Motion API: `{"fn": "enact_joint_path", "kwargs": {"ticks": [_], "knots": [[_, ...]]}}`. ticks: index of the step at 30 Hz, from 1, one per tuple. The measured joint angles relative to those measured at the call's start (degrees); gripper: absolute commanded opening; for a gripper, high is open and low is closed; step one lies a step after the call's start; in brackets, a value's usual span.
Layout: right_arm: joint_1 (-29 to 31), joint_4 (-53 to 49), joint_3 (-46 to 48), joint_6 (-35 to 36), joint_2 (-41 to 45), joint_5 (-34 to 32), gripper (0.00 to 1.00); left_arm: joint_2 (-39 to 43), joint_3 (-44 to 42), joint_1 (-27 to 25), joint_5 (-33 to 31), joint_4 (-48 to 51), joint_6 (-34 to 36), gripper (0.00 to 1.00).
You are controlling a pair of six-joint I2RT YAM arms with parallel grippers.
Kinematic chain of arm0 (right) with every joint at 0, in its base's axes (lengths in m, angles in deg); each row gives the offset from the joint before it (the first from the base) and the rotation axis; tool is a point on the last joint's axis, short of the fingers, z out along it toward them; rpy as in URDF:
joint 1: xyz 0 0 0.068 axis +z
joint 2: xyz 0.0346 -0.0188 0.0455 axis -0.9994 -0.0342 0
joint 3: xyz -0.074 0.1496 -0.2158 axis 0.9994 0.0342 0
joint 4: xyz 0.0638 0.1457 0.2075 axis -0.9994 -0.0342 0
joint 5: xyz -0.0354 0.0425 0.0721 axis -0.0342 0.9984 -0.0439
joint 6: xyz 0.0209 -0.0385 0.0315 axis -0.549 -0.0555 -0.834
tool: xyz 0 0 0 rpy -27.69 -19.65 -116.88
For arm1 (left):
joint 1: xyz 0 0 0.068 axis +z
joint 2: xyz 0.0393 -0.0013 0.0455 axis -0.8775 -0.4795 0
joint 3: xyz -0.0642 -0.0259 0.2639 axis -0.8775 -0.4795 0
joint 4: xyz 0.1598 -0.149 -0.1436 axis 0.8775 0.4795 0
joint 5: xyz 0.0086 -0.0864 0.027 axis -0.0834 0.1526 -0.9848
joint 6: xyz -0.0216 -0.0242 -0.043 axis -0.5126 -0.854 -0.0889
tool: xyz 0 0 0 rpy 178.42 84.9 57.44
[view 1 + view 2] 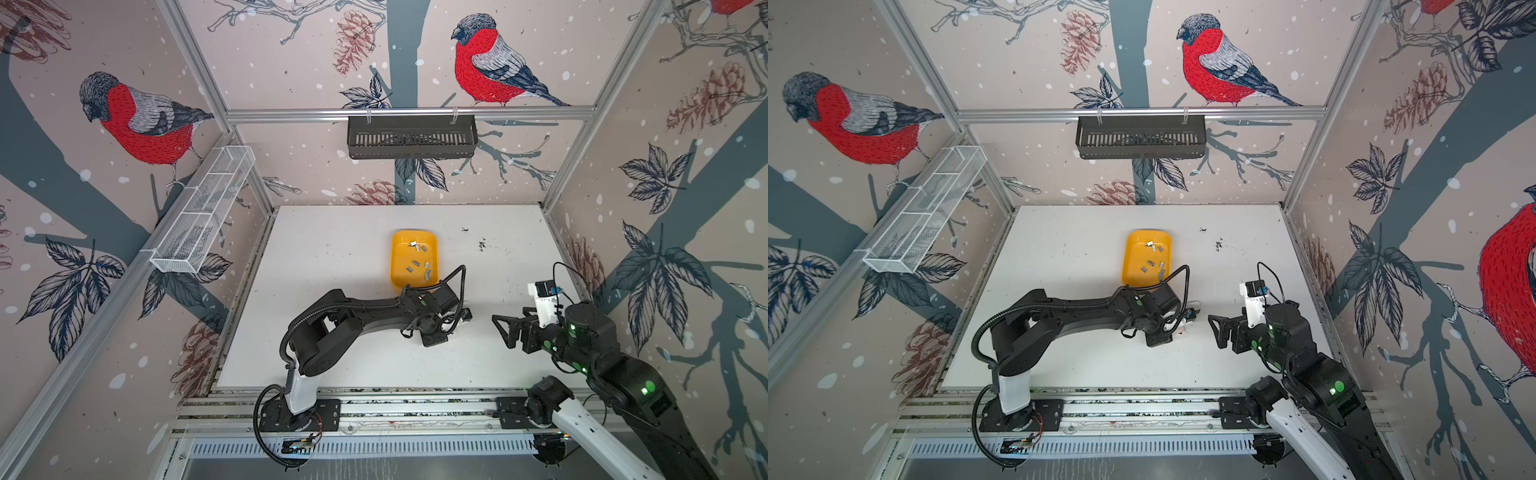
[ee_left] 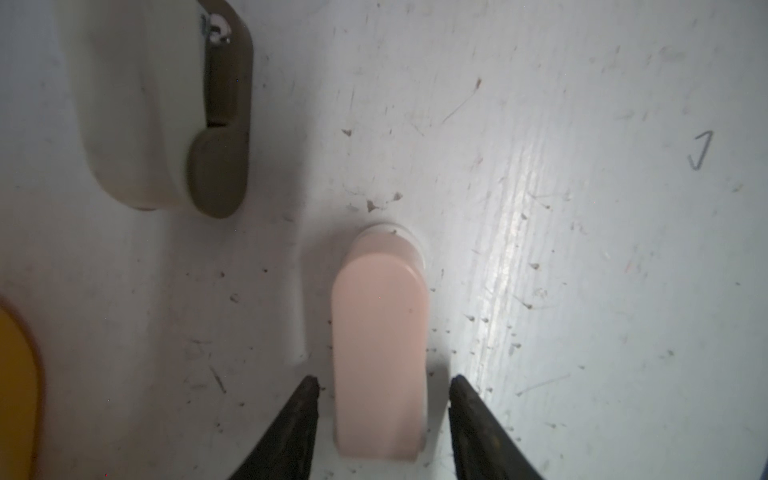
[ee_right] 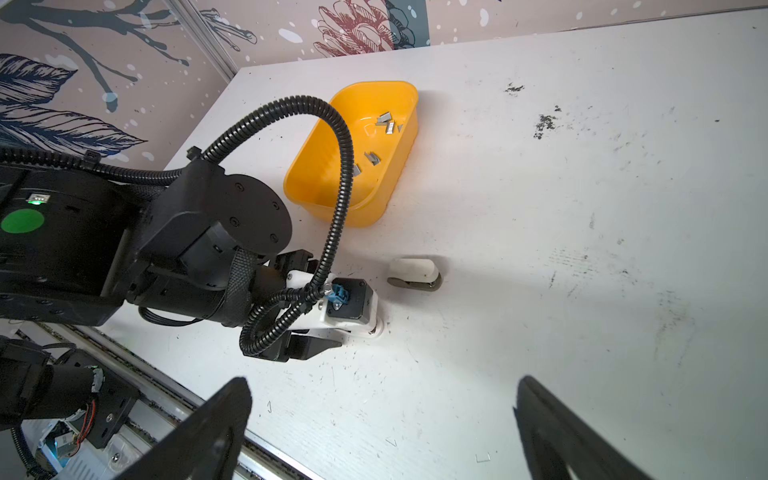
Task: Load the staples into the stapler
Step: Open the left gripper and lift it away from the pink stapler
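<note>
bird-print walls (image 1: 291, 62) ring a scuffed white table (image 1: 332, 332), seen from above in both top views. a yellow tray (image 1: 395, 257) sits at mid-table toward the far side. the staples (image 1: 417, 246), short grey strips, lie scattered loose on its floor, and they show again in the right wrist view (image 3: 388, 120). the left arm stretches in from the near left edge and bends its wrist down just near of the tray. in the left wrist view the left claw (image 2: 384, 379) stands released, its two black tips on either side of a pink stapler (image 2: 380, 332) that lies flat on the table, with a sliver of table showing between each tip and the pink shell. a white stapler (image 2: 141, 104) with a grey-brown base lies on its side close by, apart from the pink one and right of the left wrist in the right wrist view (image 3: 413, 270). the right claw (image 1: 503, 332) hangs over the right of the table with its jaws spread wide and nothing between them, well apart from both staplers and the tray.
</note>
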Motion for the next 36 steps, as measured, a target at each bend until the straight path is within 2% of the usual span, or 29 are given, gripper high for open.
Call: {"fn": "enact_joint_path", "kwargs": {"ticks": [3,6,11,15,21,27,36], "knots": [[0.00,0.00,0.00,0.00,-0.07,0.07,1.00,0.48,-0.20,0.00,0.00,-0.04,-0.02,0.59],[0.00,0.02,0.00,0.00,-0.22,0.39,1.00,0.87,-0.33,0.00,0.00,-0.04,-0.15,0.68],[0.09,0.02,0.00,0.00,-0.48,0.46,1.00,3.19,-0.79,0.00,-0.09,-0.39,-1.27,0.98],[0.09,0.02,-0.02,0.00,-0.46,0.46,1.00,7.28,-2.47,0.00,-0.46,-0.87,-3.02,0.99],[-0.04,0.57,-0.48,-0.24,-1.05,-0.87,1.00,18.14,-7.72,0.66,-1.09,-3.56,-7.61,0.98],[-0.04,6.88,1.01,-2.40,-3.58,-2.14,1.00,29.73,-15.80,4.94,-1.44,-9.27,-15.30,0.98],[-0.04,20.26,5.40,-6.43,-7.30,-3.04,1.00,43.76,-25.68,11.28,-15.34,-16.20,-24.06,0.97]]}}
